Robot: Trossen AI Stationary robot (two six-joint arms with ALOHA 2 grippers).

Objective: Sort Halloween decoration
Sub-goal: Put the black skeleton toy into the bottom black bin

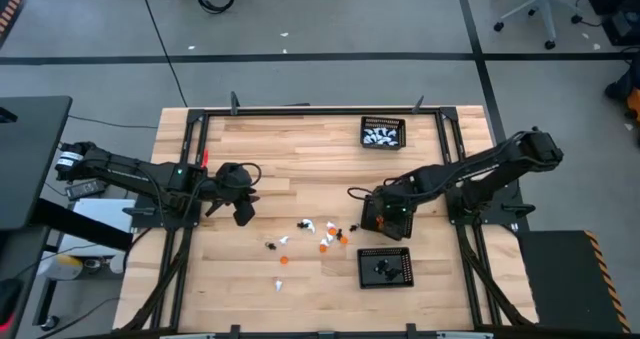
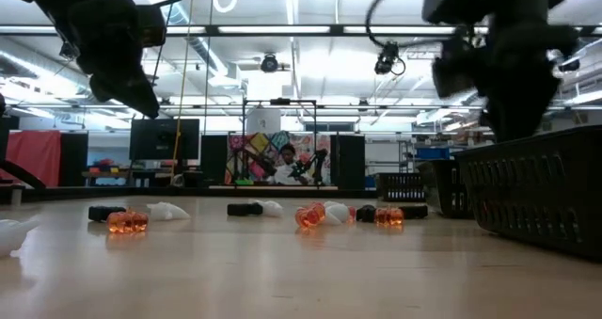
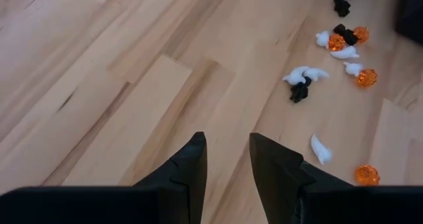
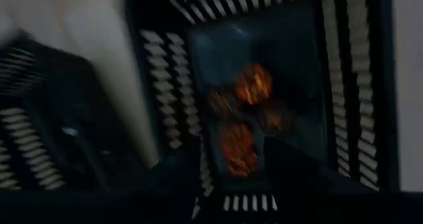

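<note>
Hovering over the mesh tray (image 1: 386, 217) that collects orange figures (image 4: 248, 95), the right gripper (image 4: 231, 161) has an orange one between its parting jaws, apparently dropping it, while the left gripper (image 3: 228, 161) waits empty, jaws apart, unsorted decorations (image 3: 334, 49) scattered ahead.
</note>
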